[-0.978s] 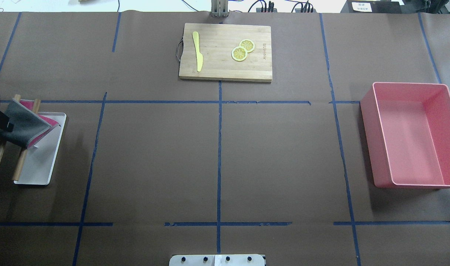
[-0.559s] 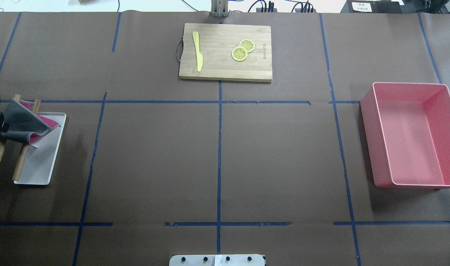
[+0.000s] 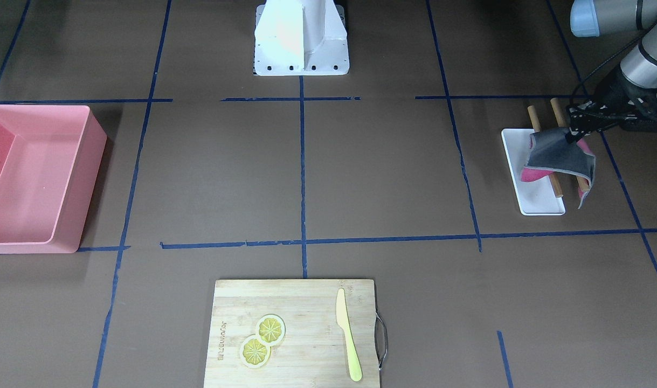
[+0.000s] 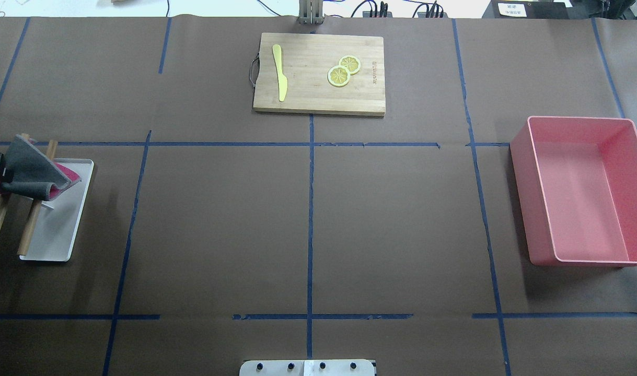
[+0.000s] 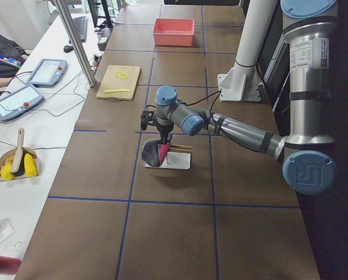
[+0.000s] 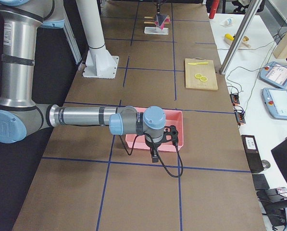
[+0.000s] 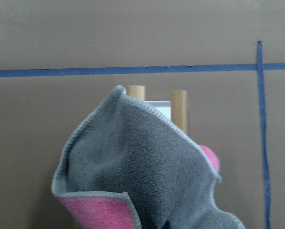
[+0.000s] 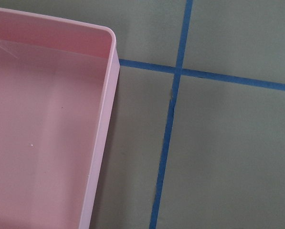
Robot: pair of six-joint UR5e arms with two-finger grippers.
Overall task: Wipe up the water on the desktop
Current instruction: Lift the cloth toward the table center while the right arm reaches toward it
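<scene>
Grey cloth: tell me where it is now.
Overhead view, far left edge: the grey cloth hangs from the left gripper over the white tray and wooden rods.

A brown tabletop (image 4: 219,224) gridded with dark-blue tape carries a wooden cutting board (image 4: 308,94) at its far middle, a pink bin (image 4: 520,177) at the right, and a white tray (image 4: 54,240) at the left.

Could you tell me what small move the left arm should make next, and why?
Probably raise the cloth a little, clear of the wooden rods and white tray. The left gripper pinches one edge, yet its lower folds hang on or just above the rods, so a sideways move toward the desktop could drag them. No wet patch is discernible.
</scene>
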